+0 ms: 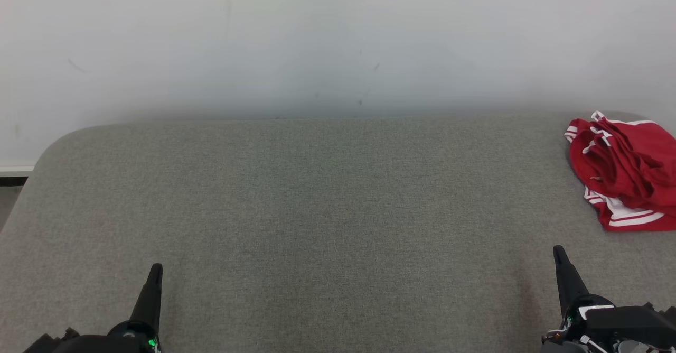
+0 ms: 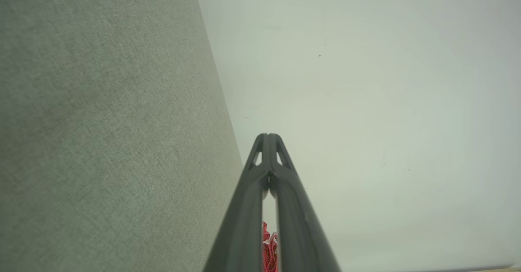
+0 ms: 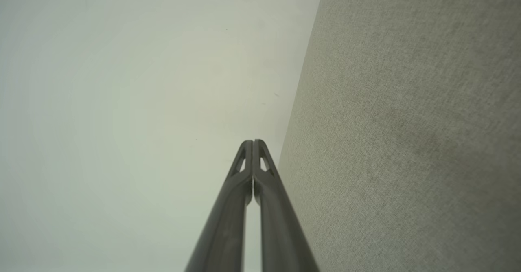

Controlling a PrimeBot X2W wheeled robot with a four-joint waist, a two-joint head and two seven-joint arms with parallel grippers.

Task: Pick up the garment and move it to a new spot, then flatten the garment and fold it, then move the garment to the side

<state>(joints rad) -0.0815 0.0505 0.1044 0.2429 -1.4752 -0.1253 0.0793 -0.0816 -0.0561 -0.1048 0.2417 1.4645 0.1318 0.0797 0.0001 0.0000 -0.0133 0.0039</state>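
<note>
As framed from the head: red garment [image 1: 623, 176] with white stripes, bunched in loose folds at 3 o'clock, on the far right corner of the grey cloth-covered desk [image 1: 317, 210], partly cut off by the frame edge.

Left gripper [image 1: 155, 275] at 8 o'clock, right gripper [image 1: 559, 256] at 4 o'clock. Both sets of jaws clenched tip to tip on nothing, as confirmed along the fingers in the left wrist view [image 2: 268, 136] and the right wrist view [image 3: 253, 142]. Garment at 1 o'clock from the right gripper, well apart.

Small red patch low between the left fingers [image 2: 243, 223] in the wrist view: possibly the garment glimpsed through the gap, too small to tell.

Arrangement consistent with two stages alike: a heap waiting to be lifted, or a loose bundle set aside at the edge.

Handling, by judgement: light, limp, not fragile; likely to sag and unfurl when raised, and to slide easily over the cloth. Firmest purchase probably at the striped hem at 6 o'clock of the heap, lying flatter and exposed. A pinch on the crest of the folds likely to gather several layers at once.
</note>
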